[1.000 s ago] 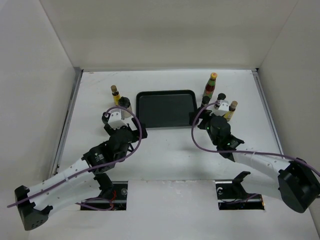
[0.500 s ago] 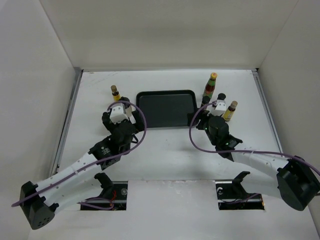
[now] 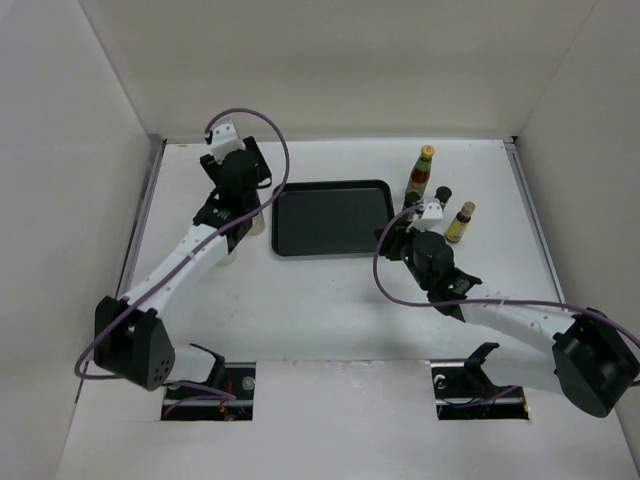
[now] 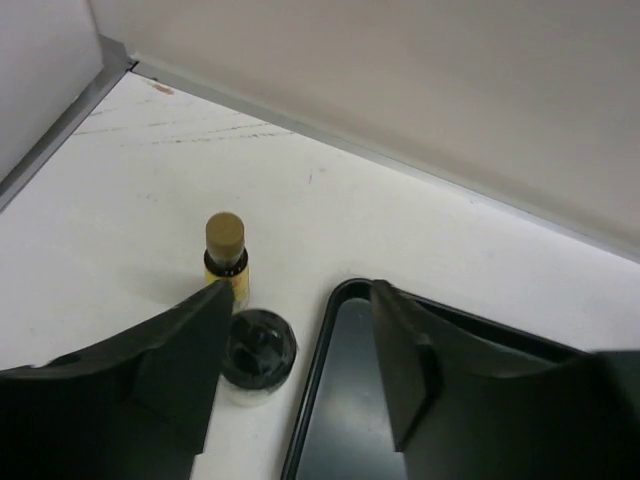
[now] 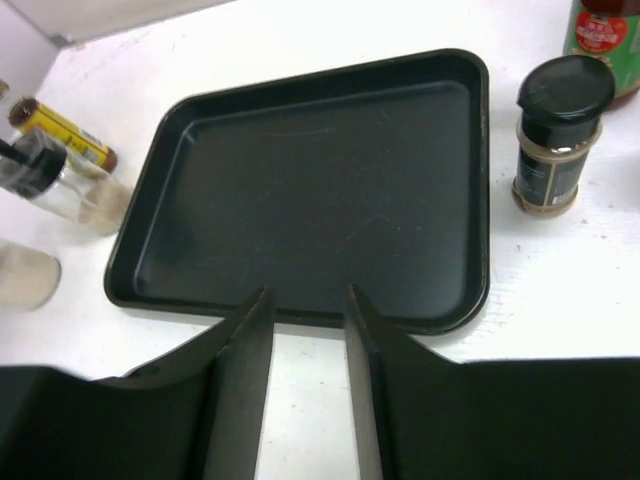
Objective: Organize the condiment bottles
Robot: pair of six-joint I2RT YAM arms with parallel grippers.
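Observation:
A yellow-labelled, tan-capped bottle (image 4: 225,250) stands left of the black tray (image 4: 335,330), with a squat cream black-capped jar (image 4: 257,352) just in front of it. Raised above them, my left gripper (image 4: 300,292) is open; the jar sits by its left finger and nothing is gripped. My right gripper (image 5: 303,296) is open only narrowly, its tips over the tray's near rim (image 5: 300,318) and bare table showing between them. Right of the tray stand a dark black-capped bottle (image 3: 441,196), the red bottle with a green band (image 3: 424,168) and another yellow-labelled bottle (image 3: 460,222).
In the right wrist view, a clear black-capped bottle (image 5: 55,185) and a pale jar (image 5: 22,275) also stand left of the tray. White walls close the table on three sides. My left arm (image 3: 195,250) stretches over the left bottles and hides most of them from above.
My left arm has swung up and away, from the tray's near left corner toward the far left. My right gripper shifted slightly left to the tray's near rim. Both grippers' jaws have narrowed.

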